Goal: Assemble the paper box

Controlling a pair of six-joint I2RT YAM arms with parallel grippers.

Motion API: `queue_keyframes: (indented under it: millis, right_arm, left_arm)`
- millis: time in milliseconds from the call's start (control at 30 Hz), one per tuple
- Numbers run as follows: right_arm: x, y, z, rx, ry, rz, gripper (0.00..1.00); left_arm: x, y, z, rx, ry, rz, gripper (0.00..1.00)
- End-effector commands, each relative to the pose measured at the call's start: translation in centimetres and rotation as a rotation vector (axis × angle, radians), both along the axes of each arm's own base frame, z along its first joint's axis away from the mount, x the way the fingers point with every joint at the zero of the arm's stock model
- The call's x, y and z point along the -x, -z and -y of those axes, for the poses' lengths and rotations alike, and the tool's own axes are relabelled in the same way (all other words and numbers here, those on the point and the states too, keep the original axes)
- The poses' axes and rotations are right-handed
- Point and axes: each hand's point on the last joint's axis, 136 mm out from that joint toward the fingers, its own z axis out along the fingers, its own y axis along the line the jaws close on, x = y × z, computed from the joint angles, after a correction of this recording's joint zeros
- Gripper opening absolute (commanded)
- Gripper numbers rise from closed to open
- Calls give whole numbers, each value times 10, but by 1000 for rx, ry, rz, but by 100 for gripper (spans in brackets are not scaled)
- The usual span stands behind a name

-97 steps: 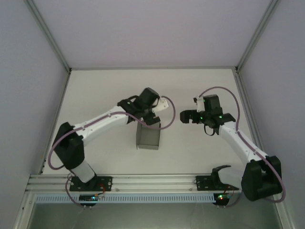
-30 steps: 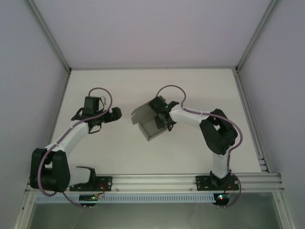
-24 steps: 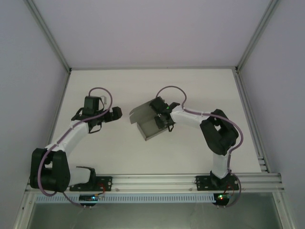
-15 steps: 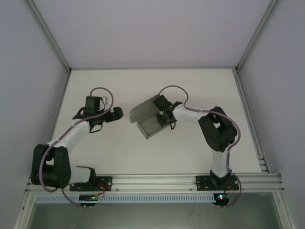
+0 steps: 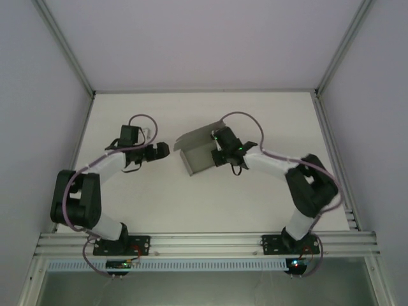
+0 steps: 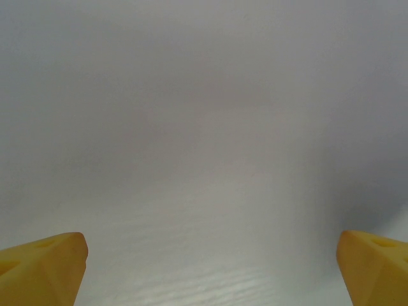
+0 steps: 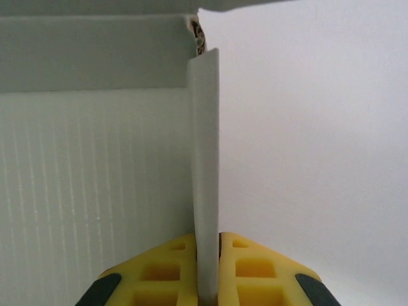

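Aluminium rail (image 5: 204, 243) runs along the near edge of the white table (image 5: 268, 197); I see both arm bases bolted to it, the left arm on the left.

From the overhead camera, the left arm bends back on itself and reaches toward the middle of the table. The left gripper (image 5: 163, 150) points at the paper box (image 5: 199, 159) but stays apart from it. Its wrist camera shows its two yellow fingertips (image 6: 42, 268) at the bottom corners of the view. The jaws are spread wide, with bare table surface between them and nothing held.

The right arm reaches in from the right, and the right gripper (image 5: 218, 153) sits at the box's right side. In its wrist camera, the right gripper (image 7: 208, 274) has its yellow fingers (image 7: 159, 271) pressed together on the box's upright side wall (image 7: 205, 153). The thin wall stands on edge in the narrow gap between the pads. To the left of that wall lie the ribbed grey floor of the box (image 7: 89, 178) and, beyond it, a back wall.

The grey cardboard box rests near the middle of the table, between the two grippers, open at the top and turned at an angle to the table edges. One flap (image 5: 190, 138) is raised on its far-left side.
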Motion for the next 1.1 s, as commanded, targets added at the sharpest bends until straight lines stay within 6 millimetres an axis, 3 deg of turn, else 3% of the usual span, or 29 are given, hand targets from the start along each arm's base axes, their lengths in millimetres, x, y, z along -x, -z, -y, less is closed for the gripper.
queue_keyframes:
  millis: [0,100,200,400,767,867,967,1067]
  right_arm:
    - [3,-92,-34,-286,-160,193,0]
    - [20,-126,-48,-418,-279,230,0]
    - [27,-144,-57,-491,-348,254,0]
    - [38,-150,-71,-557,-427,213,0]
    - [15,-93,-63,-248,-221,191,0]
    - [6,-68,-56,-44,-123,207,0]
    - [-1,-48,-43,129,-11,200,0]
    - [-12,-47,-24,170,194,176,0]
  left_arm:
    - [-29,-60,39,202,167,205,100]
    - [-23,-98,76,413,363,294,100]
    - [-6,-123,105,537,532,355,100]
    - [12,-140,131,575,668,405,100]
    - [10,-160,142,573,694,434,100]
    - [10,-163,144,573,698,438,100]
    - [10,-164,148,567,703,437,100]
    - [13,-164,151,558,712,435,100]
